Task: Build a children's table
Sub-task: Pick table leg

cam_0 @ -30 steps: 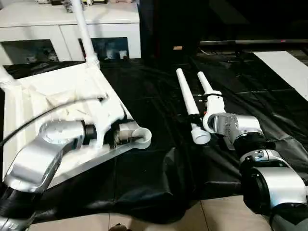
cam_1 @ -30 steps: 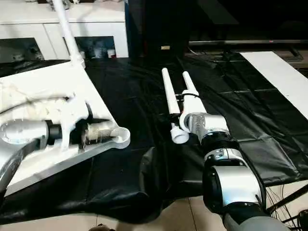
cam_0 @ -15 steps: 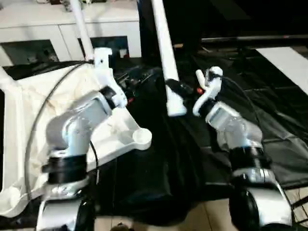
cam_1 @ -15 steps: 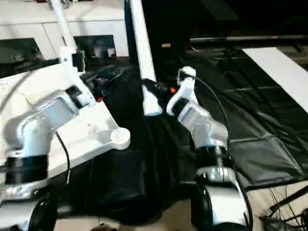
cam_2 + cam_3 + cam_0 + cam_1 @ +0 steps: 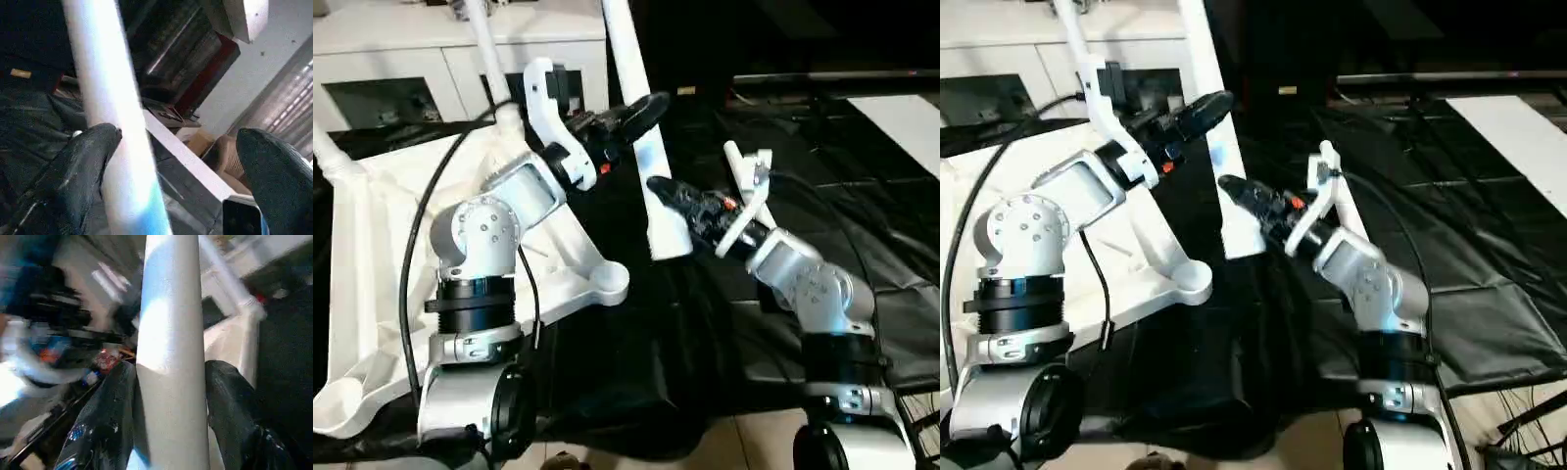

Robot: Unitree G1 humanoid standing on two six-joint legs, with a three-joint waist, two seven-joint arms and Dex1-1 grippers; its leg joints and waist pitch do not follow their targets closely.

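Note:
The white tabletop point(image 5: 372, 245) lies upside down at the left. A leg point(image 5: 487, 54) stands in its far corner and another point(image 5: 328, 152) at its left corner. The near corner socket point(image 5: 607, 284) holds nothing. My right gripper point(image 5: 668, 196) is shut on a third white leg point(image 5: 641, 127) and holds it nearly upright, its lower end hanging above the black cloth right of that socket. Both fingers point(image 5: 102, 421) press against this leg point(image 5: 171, 333). Higher up, my left gripper point(image 5: 641, 117) is open around the same leg point(image 5: 112, 122), with one finger point(image 5: 83, 166) beside it and the other well apart.
A white cabinet point(image 5: 401, 69) with glass doors stands behind the tabletop. Crumpled black cloth point(image 5: 862, 196) covers a table, with a white board point(image 5: 901, 117) at the far right and bare tiles point(image 5: 744, 446) in front. A black cable point(image 5: 411, 264) loops off my left arm.
My right gripper lifted a leg off the cloth and stood it nearly upright. My left arm rose from the tabletop's near corner to that leg, and its gripper opened wide.

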